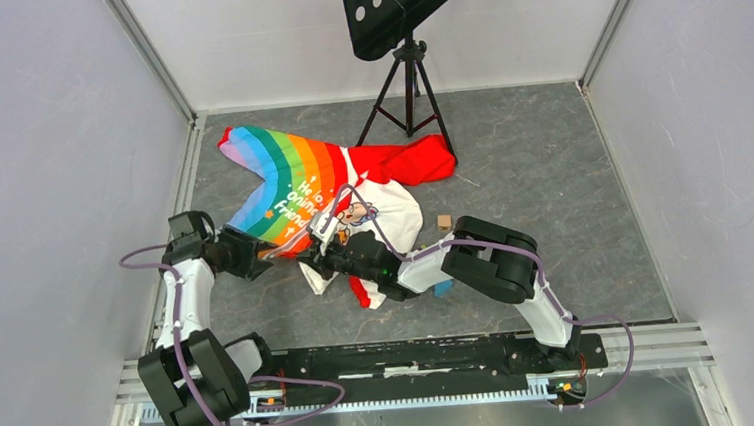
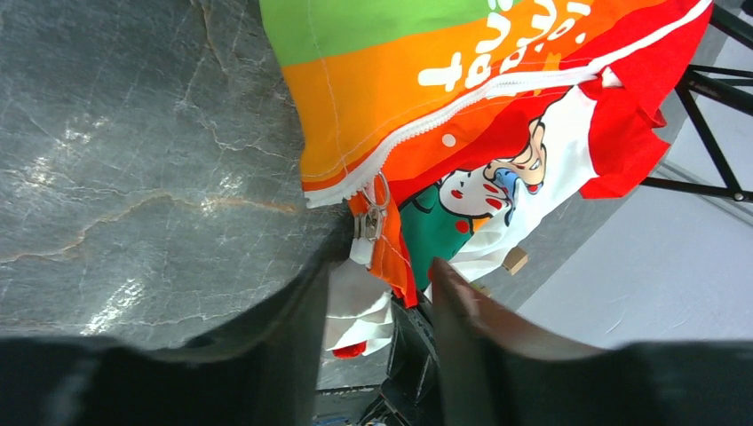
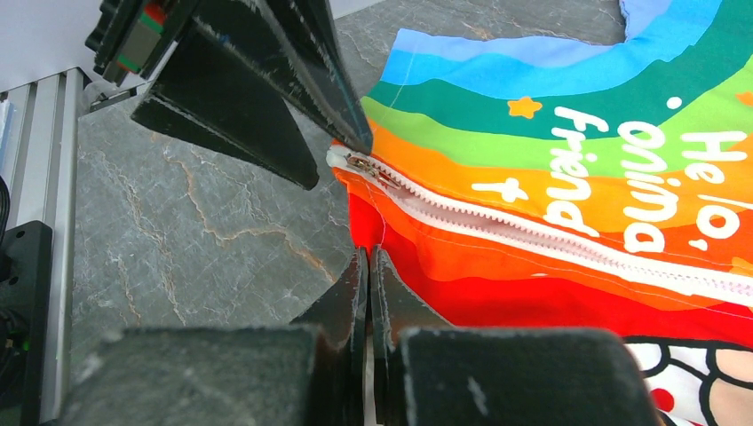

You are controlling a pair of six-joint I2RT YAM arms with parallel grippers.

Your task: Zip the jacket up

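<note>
The jacket lies flat on the grey floor, rainbow panel to the left, red sleeve at the back right. Its white zip runs between the rainbow panel and the red front. The metal zip slider sits at the hem end, its pull hanging down. My left gripper is open, its fingers on either side of the slider; in its own view the orange hem hangs between the jaws. My right gripper is shut on the red hem just below the slider.
A black music stand's tripod stands behind the jacket, near the red sleeve. A small wooden block lies right of the jacket. Grey walls close in the left, right and back. A metal rail runs along the front.
</note>
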